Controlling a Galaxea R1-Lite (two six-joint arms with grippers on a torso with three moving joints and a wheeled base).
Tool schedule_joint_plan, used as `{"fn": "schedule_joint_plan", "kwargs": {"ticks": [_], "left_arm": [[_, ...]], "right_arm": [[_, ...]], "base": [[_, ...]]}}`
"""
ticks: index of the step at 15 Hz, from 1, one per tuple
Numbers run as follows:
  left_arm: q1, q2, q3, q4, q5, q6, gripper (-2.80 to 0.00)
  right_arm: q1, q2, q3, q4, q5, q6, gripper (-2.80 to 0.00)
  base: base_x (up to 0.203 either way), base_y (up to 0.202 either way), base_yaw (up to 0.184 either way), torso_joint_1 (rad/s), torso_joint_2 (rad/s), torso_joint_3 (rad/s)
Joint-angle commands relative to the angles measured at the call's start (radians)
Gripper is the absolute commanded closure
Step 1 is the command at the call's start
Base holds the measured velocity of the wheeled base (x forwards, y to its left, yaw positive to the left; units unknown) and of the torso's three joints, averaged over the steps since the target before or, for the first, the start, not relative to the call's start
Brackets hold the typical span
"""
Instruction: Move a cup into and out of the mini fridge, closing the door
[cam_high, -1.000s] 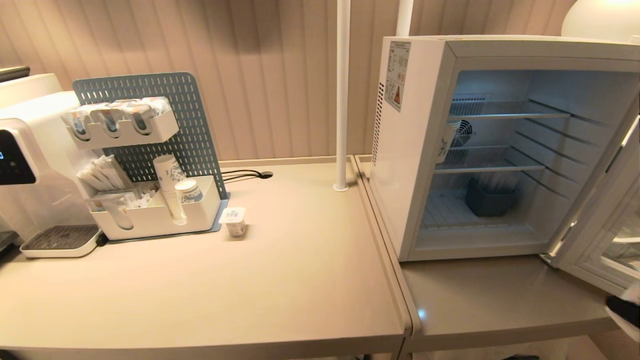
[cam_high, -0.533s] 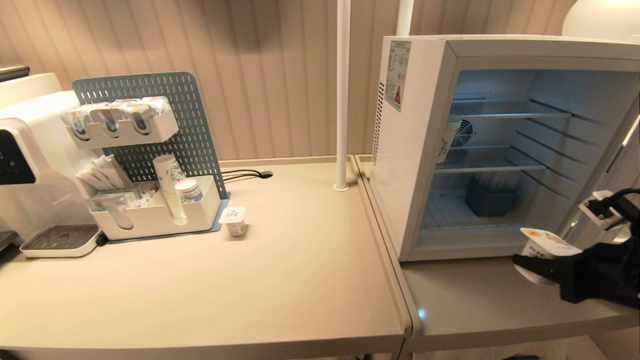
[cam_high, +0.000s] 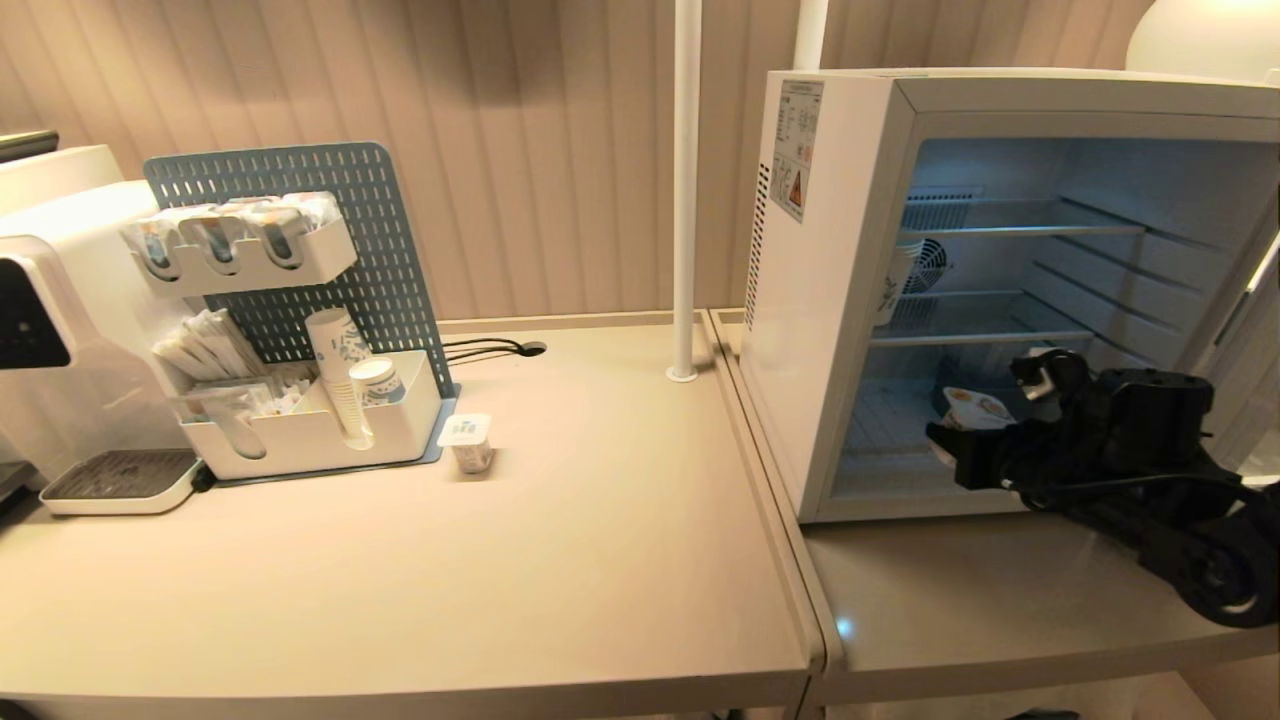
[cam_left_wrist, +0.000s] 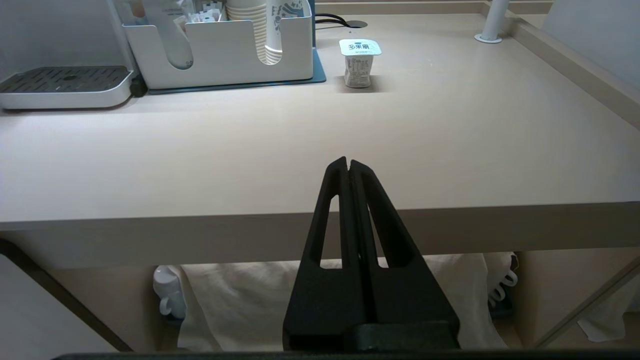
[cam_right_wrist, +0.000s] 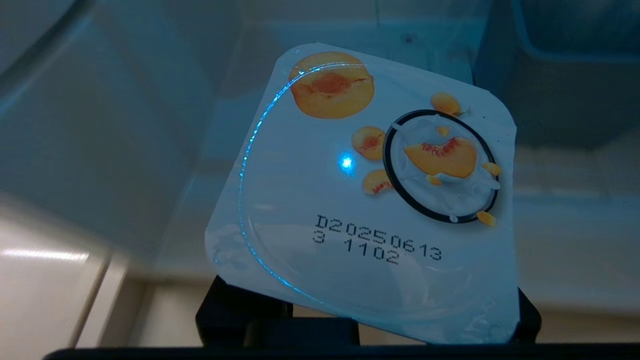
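The mini fridge (cam_high: 800, 300) stands open at the right on the counter. Its door (cam_high: 1262, 400) is swung out at the picture's right edge. My right gripper (cam_high: 958, 437) reaches into the lower compartment, shut on the cup (cam_high: 975, 407). The cup is a small white tub, and its peach-printed foil lid (cam_right_wrist: 365, 200) fills the right wrist view and hides the fingers. It hangs above the fridge floor, in front of a dark blue bin (cam_right_wrist: 575, 65). My left gripper (cam_left_wrist: 348, 162) is shut and empty, parked in front of the table's front edge.
Another small white tub (cam_high: 467, 440) stands on the left table beside a white organiser (cam_high: 310, 435) with stacked paper cups and a blue pegboard. A water dispenser (cam_high: 50, 300) stands at the far left. A white pole (cam_high: 685, 190) rises between table and fridge. Wire shelves (cam_high: 1000, 335) cross the fridge.
My right arm has come in from the lower right edge and carried the cup down and leftward into the fridge's lower opening. The left arm has not moved.
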Motion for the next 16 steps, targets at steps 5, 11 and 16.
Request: {"fn": "schedule_joint_plan", "kwargs": {"ticks": [5, 11, 16], "left_arm": [[0.0, 0.002, 0.001, 0.0, 0.0, -0.002, 0.0], [0.0, 0.002, 0.0, 0.0, 0.0, -0.002, 0.0], [0.0, 0.002, 0.001, 0.0, 0.0, -0.002, 0.0]], "right_arm": [[0.078, 0.275, -0.23, 0.016, -0.129, 0.002, 0.0], [0.081, 0.401, -0.466, 0.164, -0.147, -0.007, 0.0], [0.084, 0.464, -0.61, 0.287, -0.15, -0.013, 0.0]], "base": [[0.0, 0.0, 0.0, 0.0, 0.0, 0.0], [0.0, 0.0, 0.0, 0.0, 0.0, 0.0], [0.0, 0.0, 0.0, 0.0, 0.0, 0.0]]}}
